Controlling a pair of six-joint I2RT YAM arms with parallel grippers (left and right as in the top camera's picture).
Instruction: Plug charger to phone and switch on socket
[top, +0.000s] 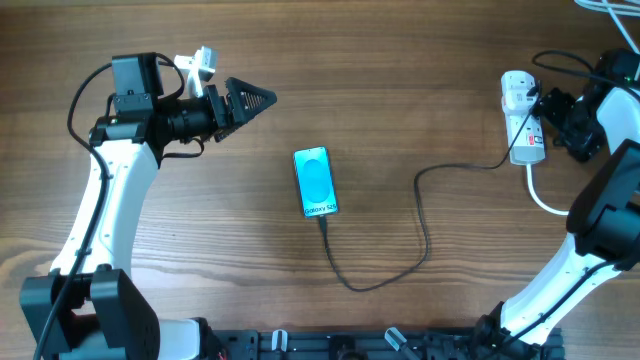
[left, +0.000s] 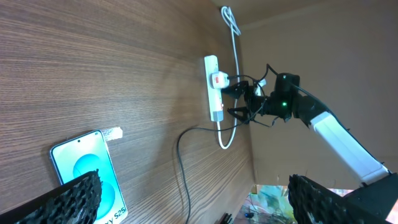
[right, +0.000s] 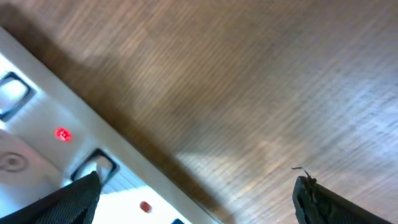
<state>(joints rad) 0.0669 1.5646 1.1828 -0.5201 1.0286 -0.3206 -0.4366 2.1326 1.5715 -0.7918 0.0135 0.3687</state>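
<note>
The phone (top: 316, 182) lies flat mid-table with its cyan screen up; it also shows in the left wrist view (left: 84, 168). The thin black charger cable (top: 423, 230) runs from the phone's near end, loops right and goes up to the white socket (top: 522, 120) at the far right. Its tip sits at the phone's edge. My left gripper (top: 268, 98) is open and empty, up and left of the phone (left: 193, 199). My right gripper (top: 545, 108) is open right at the socket (right: 37, 137), one finger over its face. A small red light (right: 61, 134) glows on the socket.
The socket's thick white cord (top: 540, 195) curves down beside my right arm. The same white cord (left: 233, 31) loops back to a coil beyond the strip's far end. The socket shows in the left wrist view (left: 214, 87) with my right gripper beside it. The table's front edge holds black clamps (top: 330, 345).
</note>
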